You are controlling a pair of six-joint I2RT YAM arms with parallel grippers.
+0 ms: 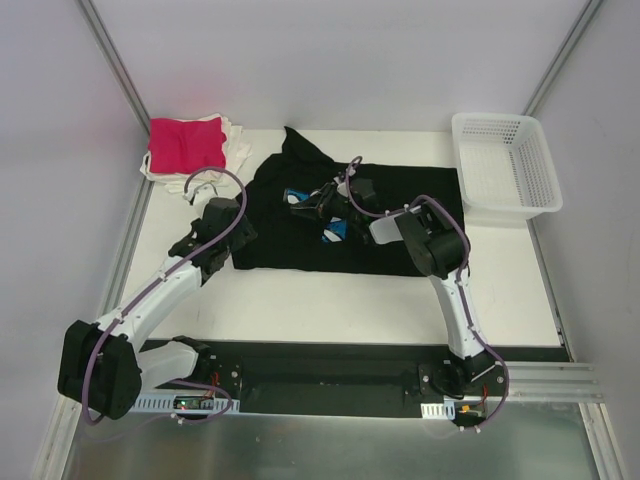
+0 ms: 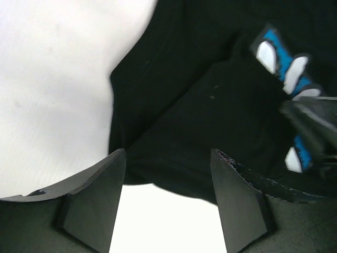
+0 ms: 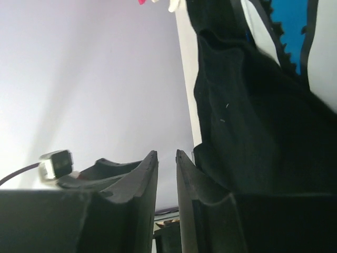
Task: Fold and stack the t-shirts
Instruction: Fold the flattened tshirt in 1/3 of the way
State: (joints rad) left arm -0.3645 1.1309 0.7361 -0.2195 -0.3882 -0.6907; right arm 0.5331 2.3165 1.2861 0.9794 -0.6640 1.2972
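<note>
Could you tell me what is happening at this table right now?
Two robot arms are working on a black t-shirt spread across the table. The left gripper is open at the shirt's near-left edge. The right gripper, fingers almost shut, is over its middle; it pinches no cloth. A magenta-pink t-shirt lies folded on white ones at the far left corner. A white mesh basket stands far right.

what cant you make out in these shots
1. Top view: the blue-and-white print, mostly covered by folded cloth and the right pincer.
2. Top view: how many white shirts lie under the magenta-pink t-shirt; only edges show.
</note>
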